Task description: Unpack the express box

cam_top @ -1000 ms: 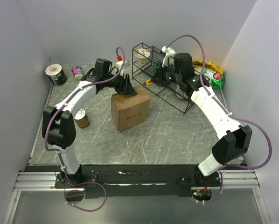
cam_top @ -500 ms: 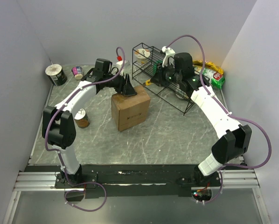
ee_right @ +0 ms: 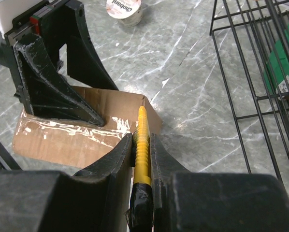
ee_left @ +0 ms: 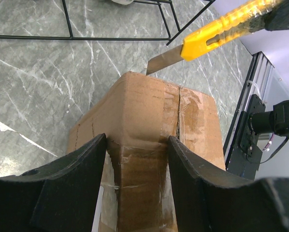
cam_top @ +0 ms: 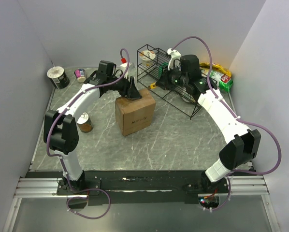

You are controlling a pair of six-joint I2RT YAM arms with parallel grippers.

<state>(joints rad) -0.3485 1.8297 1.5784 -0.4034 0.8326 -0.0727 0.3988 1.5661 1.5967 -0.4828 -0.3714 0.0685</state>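
The express box (cam_top: 135, 112) is a brown carton with taped top flaps, standing mid-table. My left gripper (cam_top: 133, 93) rests on its far top edge with the jaws spread; in the left wrist view (ee_left: 137, 140) the fingers straddle the taped seam of the box (ee_left: 149, 111). My right gripper (cam_top: 160, 82) is shut on a yellow utility knife (ee_right: 143, 140). The knife (ee_left: 222, 26) has its blade out, and the blade tip sits at the far corner of the box (ee_right: 72, 137), beside the left gripper (ee_right: 57, 96).
A black wire rack (cam_top: 176, 89) stands right behind the box, with a cup (cam_top: 146, 57) inside. A tin can (cam_top: 84, 122) is at the left. A round container (cam_top: 57, 76) and a small cup (cam_top: 79, 74) are at the back left, and snack bags (cam_top: 221, 77) at the back right.
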